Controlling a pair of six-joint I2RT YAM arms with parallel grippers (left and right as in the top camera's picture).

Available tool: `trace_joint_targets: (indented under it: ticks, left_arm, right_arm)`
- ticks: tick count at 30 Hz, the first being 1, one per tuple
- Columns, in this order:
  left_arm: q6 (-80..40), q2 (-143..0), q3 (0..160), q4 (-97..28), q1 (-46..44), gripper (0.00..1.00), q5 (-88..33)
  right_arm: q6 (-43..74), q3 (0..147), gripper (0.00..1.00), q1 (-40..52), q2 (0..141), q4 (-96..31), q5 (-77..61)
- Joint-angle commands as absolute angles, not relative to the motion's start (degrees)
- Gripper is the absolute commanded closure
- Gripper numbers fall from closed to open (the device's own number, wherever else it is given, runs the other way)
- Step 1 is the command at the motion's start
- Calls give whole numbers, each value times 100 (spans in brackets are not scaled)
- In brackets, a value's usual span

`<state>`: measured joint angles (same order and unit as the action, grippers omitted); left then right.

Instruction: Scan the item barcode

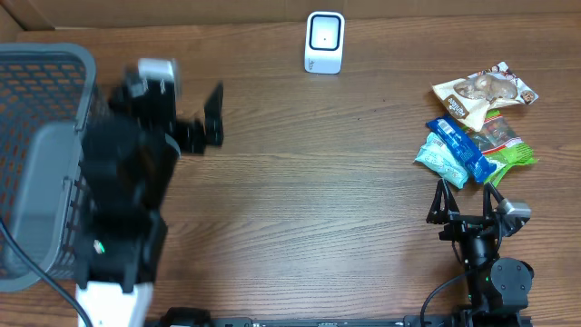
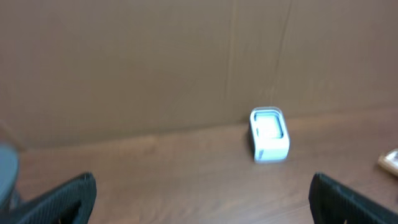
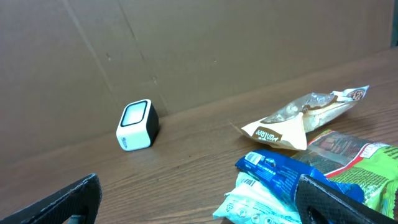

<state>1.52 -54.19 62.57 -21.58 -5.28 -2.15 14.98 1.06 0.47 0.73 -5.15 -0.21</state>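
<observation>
Standing near the far edge of the wooden table, a small white barcode scanner sits just in front of the brown cardboard wall, well apart from both arms, its pale window framed in a dark border. At the right side of the table lies a loose cluster of snack packets: a tan packet farthest back, a blue packet lying diagonally in the middle, a pale teal packet touching its left side, and a green packet partly tucked under its right side. None of them is lifted; all rest flat on the table. The right arm sits at the near edge, and the right jaws stand spread wide with nothing between them, their dark fingers pointing at the cluster and stopping just short of the teal and blue packets. From the right wrist, the blue packet and teal packet lie close ahead, with the scanner farther off to the left. The left arm, blurred from overhead, rises beside a grey mesh basket at the left edge. The left jaws are likewise fully spread and empty, held above the table, and from the left wrist the scanner shows ahead between the two dark fingers.
</observation>
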Motion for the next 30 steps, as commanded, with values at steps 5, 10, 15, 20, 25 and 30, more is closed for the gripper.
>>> trace_joint_targets:
  ticks: [5, 10, 15, 20, 25, 30]
  left_arm:
    - [456, -3234, 3282, -615, -139, 0, -458]
    - [921, -1997, 1833, 82, -56, 0, -600]
    - [1603, -919, 913, 117, -51, 0, -932]
    - [1765, -12, 244, 110, 148, 0, -969]
    - [1828, -16, 27, -187, 349, 0, -978]
    - [1568, -16, 27, -377, 368, 0, -882]
  right_arm:
    - [1500, 45, 0, 36, 16, -482, -54]
    - [1500, 45, 0, 36, 16, -482, -54]
    - [1500, 45, 0, 36, 16, -482, -54]
    - [1500, 45, 0, 36, 16, -482, -54]
    - [1500, 45, 0, 36, 16, -482, -56]
    - [1500, 45, 0, 36, 16, -482, -54]
